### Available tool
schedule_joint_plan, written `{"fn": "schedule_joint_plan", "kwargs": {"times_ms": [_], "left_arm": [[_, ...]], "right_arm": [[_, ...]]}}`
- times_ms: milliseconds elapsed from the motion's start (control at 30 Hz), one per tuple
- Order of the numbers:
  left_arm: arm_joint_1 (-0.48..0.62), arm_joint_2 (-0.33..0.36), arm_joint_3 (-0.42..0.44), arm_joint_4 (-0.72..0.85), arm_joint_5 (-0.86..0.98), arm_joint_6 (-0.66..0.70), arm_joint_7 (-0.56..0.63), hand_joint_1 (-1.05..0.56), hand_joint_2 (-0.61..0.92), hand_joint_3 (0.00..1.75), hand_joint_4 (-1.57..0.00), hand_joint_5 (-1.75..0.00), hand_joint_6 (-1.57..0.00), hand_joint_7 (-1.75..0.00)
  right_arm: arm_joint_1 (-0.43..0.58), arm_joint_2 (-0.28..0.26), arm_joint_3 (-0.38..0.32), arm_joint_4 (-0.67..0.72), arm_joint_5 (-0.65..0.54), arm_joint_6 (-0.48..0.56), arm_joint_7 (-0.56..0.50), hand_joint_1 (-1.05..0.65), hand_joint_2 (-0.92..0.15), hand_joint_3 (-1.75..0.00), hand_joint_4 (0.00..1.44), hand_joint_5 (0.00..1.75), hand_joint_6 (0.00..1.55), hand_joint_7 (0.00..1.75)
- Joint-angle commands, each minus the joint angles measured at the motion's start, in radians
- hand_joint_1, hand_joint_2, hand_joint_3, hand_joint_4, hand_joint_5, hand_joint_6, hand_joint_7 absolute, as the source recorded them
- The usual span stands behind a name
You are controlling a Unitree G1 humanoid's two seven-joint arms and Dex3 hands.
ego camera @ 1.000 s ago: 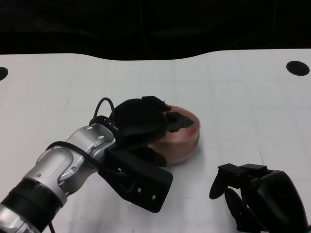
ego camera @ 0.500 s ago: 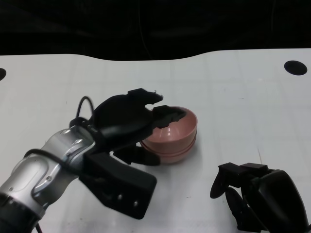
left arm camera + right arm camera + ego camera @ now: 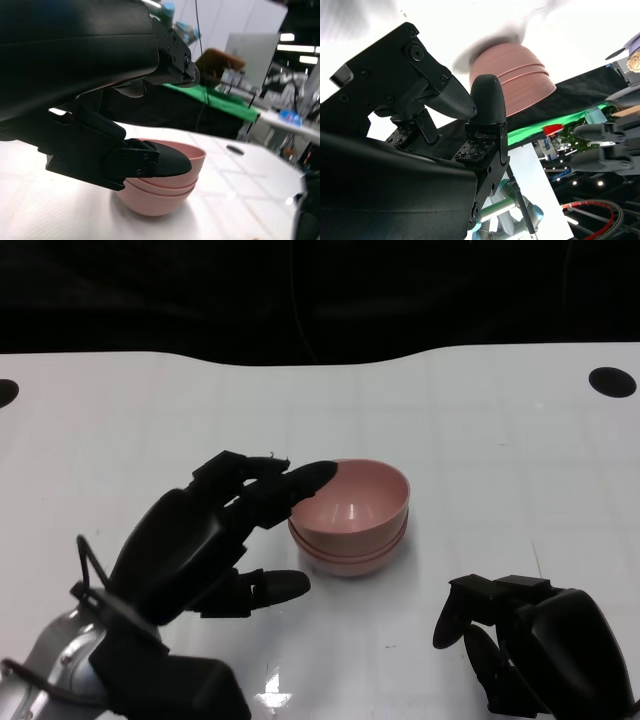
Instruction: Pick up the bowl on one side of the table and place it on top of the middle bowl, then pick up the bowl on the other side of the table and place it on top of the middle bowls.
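Three pink bowls (image 3: 352,517) nested mid-table, left hand (image 3: 205,540) open beside.

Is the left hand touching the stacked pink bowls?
Cannot tell. In both the head and left wrist views the left hand's fingertips overlap the pink bowls' rim; neither shows contact or gap.

White counter (image 3: 500,440) up front, dark room behind it.
The counter runs glossy white with faint grid lines, and a black round hole (image 3: 612,380) sits near its far right corner; another dark hole (image 3: 5,392) peeks in at the far left edge. Beyond the counter's wavy far edge everything is black in the head view. From the left wrist view, a green-covered table (image 3: 220,102) stands behind the counter, a pale panel (image 3: 250,55) rises beyond that table, and bright strip lights (image 3: 300,47) glow to the panel's right. The rest is too blurred to tell.
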Motion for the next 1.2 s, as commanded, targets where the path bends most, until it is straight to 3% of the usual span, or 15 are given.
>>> {"fn": "schedule_joint_plan", "kwargs": {"times_ms": [33,133,200,267,333,400,433,567,833,1200], "left_arm": [[0.059,-0.036,0.043,0.013,-0.077,-0.057,0.048,-0.44,0.92,0.29,-0.12,-1.16,-0.52,-0.18],[0.089,-0.058,0.060,0.030,-0.140,-0.108,0.042,-0.39,0.92,0.27,-0.22,-1.28,-0.61,-0.27],[0.132,-0.080,0.066,0.026,-0.249,-0.133,0.003,-0.30,0.92,0.27,-0.37,-1.38,-0.51,-0.75],[0.168,-0.098,0.072,0.004,-0.330,-0.126,-0.034,-0.25,0.92,0.28,-0.49,-1.41,-0.54,-0.99],[0.204,-0.118,0.076,-0.023,-0.411,-0.111,-0.075,-0.22,0.88,0.36,-0.58,-1.42,-0.61,-1.04],[0.239,-0.127,0.083,-0.059,-0.462,-0.086,-0.112,-0.16,0.63,0.85,-0.70,-1.43,-0.71,-1.09],[0.250,-0.130,0.088,-0.073,-0.473,-0.074,-0.125,-0.13,0.56,1.00,-0.74,-1.42,-0.74,-1.11],[0.313,-0.121,0.092,-0.166,-0.544,0.025,-0.209,-0.08,0.44,1.30,-0.90,-1.49,-0.85,-1.14],[0.365,-0.141,0.110,-0.212,-0.627,0.138,-0.318,-0.09,0.42,1.35,-0.92,-1.66,-0.88,-1.34],[0.367,-0.160,0.140,-0.169,-0.646,0.140,-0.388,-0.15,0.39,1.36,-0.89,-1.73,-0.84,-1.48]], "right_arm": [[0.001,-0.009,-0.006,0.001,0.008,-0.005,-0.008,-0.09,-0.17,-1.49,0.98,1.75,0.86,1.52],[0.003,-0.009,-0.006,-0.004,0.009,-0.001,-0.002,-0.09,-0.17,-1.50,0.98,1.75,0.86,1.52],[0.004,-0.009,-0.006,-0.007,0.010,0.000,0.000,-0.09,-0.17,-1.50,0.98,1.75,0.86,1.50],[0.006,-0.009,-0.007,-0.010,0.011,0.000,0.002,-0.09,-0.16,-1.51,0.98,1.75,0.87,1.50],[0.008,-0.012,-0.010,-0.010,0.021,-0.006,0.008,-0.08,-0.16,-1.51,0.97,1.75,0.87,1.50],[0.008,-0.015,-0.012,-0.008,0.029,-0.012,0.012,-0.08,-0.16,-1.51,0.97,1.75,0.87,1.48],[0.008,-0.016,-0.012,-0.008,0.031,-0.012,0.014,-0.08,-0.15,-1.51,0.97,1.75,0.87,1.48],[0.009,-0.022,-0.015,-0.005,0.045,-0.023,0.020,-0.08,-0.15,-1.52,0.97,1.75,0.88,1.43],[0.036,-0.034,-0.035,-0.015,0.118,-0.063,0.072,-0.07,-0.13,-1.56,0.94,1.74,0.92,1.29],[0.079,-0.031,-0.064,-0.053,0.187,-0.075,0.155,-0.11,-0.17,-1.60,0.92,1.74,0.88,1.39]]}}
